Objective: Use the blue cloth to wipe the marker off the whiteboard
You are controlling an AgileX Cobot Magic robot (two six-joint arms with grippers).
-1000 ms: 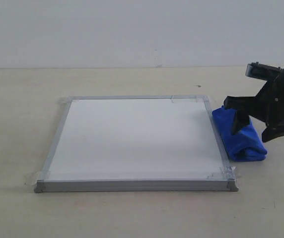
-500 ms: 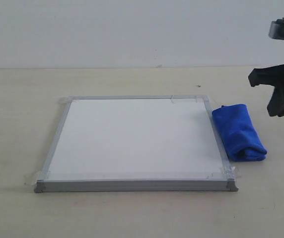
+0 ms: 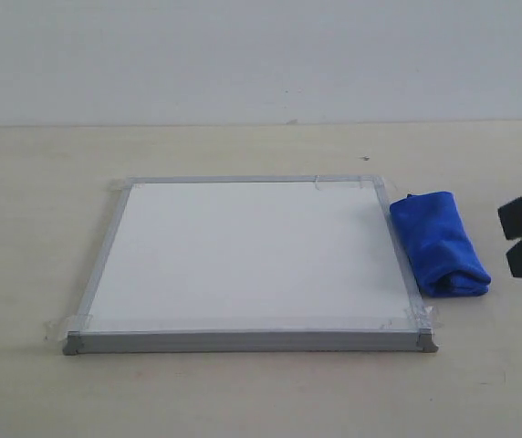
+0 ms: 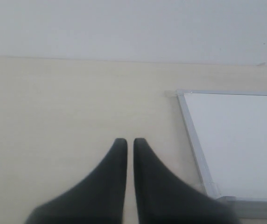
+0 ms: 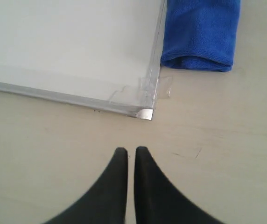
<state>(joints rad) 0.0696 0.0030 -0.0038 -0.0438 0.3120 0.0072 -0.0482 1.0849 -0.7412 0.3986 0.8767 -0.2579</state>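
Observation:
The whiteboard (image 3: 252, 251) lies flat on the table, its white face bare; no red marker line shows on it in any view. The blue cloth (image 3: 439, 239) lies folded on the table against the board's right frame, with nothing touching it. My right gripper (image 3: 506, 239) is at the far right edge of the exterior view, apart from the cloth. In the right wrist view the right gripper (image 5: 131, 150) is shut and empty above bare table, short of the board's taped corner (image 5: 145, 112) and the cloth (image 5: 201, 32). The left gripper (image 4: 129, 140) is shut and empty, left of the whiteboard (image 4: 236, 140).
Pale beige table (image 3: 243, 392) runs all round the board. A plain white wall (image 3: 243, 55) stands behind. Clear tape (image 3: 413, 319) holds the board's corners down.
The right gripper, down at the cloth a second ago, rose off it and drew away to the right edge. The cloth stays beside the board.

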